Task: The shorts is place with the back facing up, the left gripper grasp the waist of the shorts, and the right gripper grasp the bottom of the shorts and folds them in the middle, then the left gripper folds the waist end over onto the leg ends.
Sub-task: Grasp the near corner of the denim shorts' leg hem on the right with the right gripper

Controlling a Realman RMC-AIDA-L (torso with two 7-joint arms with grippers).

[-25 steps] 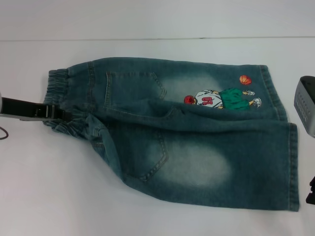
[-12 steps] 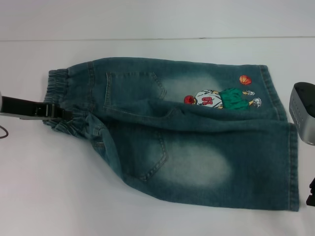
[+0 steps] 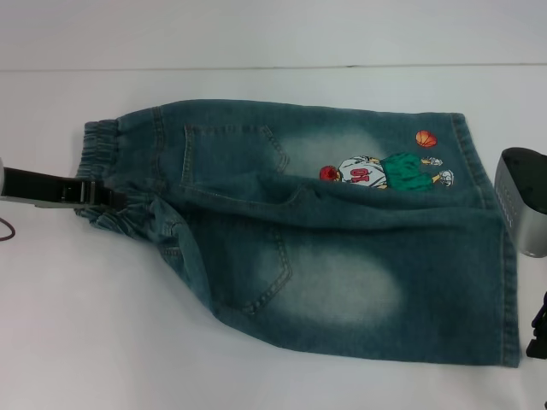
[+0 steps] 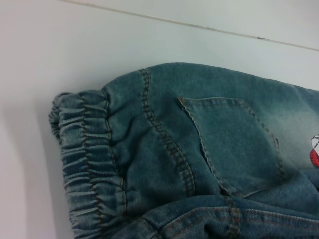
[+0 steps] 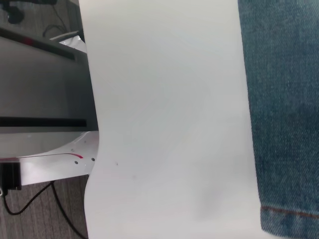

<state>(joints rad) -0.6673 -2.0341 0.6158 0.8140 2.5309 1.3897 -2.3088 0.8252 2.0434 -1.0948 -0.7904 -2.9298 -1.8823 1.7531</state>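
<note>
The blue denim shorts (image 3: 325, 248) lie flat on the white table with the back pockets up and the cartoon embroidery (image 3: 385, 171) near the right end. The ruffled waist (image 3: 102, 143) is at the left and also shows at the left of the left wrist view (image 4: 84, 159). My left gripper (image 3: 113, 198) comes in from the left and is shut on the bunched lower part of the waist. The bottom, the leg ends (image 3: 510, 282), lies at the right, and one hem shows in the right wrist view (image 5: 289, 215). The right gripper's grey wrist housing (image 3: 523, 201) hangs just right of the hems.
The white table (image 3: 102, 325) reaches past the shorts on all sides. In the right wrist view the table edge (image 5: 92, 124) drops off to grey floor with cables (image 5: 35, 199) and equipment beyond. A black part (image 3: 538, 329) sits at the lower right corner of the head view.
The right gripper's housing has moved left, closer to the leg hems. The left gripper and the shorts have stayed where they were.
</note>
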